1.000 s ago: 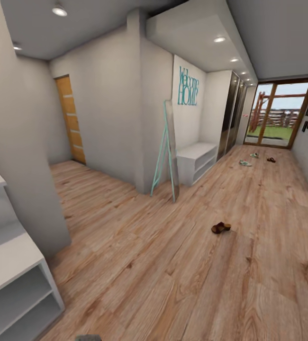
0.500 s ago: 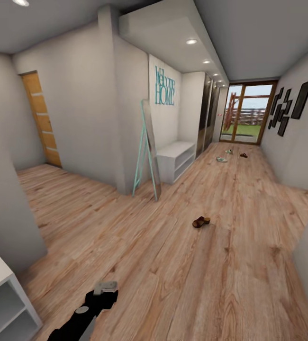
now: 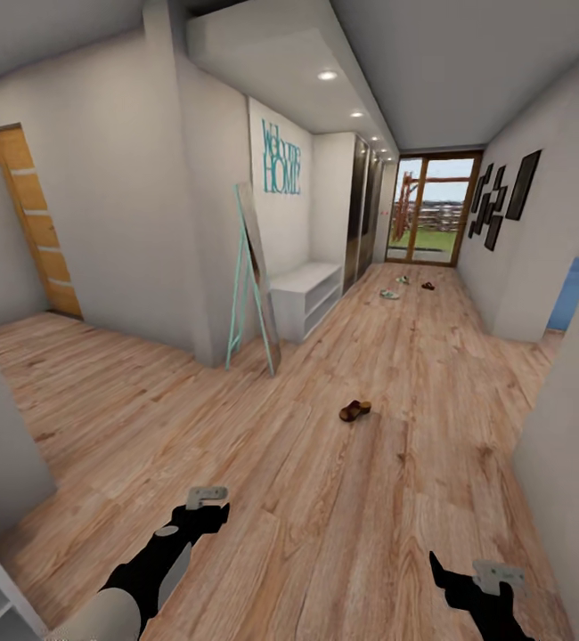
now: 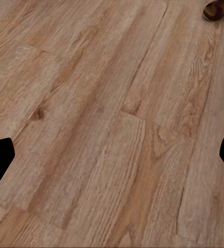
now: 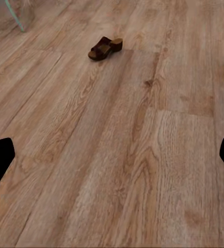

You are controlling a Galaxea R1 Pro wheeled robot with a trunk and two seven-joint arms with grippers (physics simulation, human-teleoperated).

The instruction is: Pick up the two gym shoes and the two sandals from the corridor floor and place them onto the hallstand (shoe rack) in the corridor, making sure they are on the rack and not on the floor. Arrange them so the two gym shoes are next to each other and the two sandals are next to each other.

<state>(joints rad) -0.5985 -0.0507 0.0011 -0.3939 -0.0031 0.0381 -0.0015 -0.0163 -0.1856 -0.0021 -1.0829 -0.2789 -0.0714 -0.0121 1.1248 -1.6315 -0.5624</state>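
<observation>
Head view: near sandal (image 3: 354,410) on floor (image 3: 396,499), long axis diag, heel toward far right

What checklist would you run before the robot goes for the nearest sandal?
1. Nearest sandal located on the corridor floor: ok.
2. Floor between robot and that sandal free of obstacles: ok.
3. Left pincer empty, fingers wide apart in its wrist view: ok.
4. Right pincer empty and open: ok.
5. Hallstand top bare for placing: ok.
6. Other shoes far down the corridor identified one by one: cannot tell, too small.
</observation>
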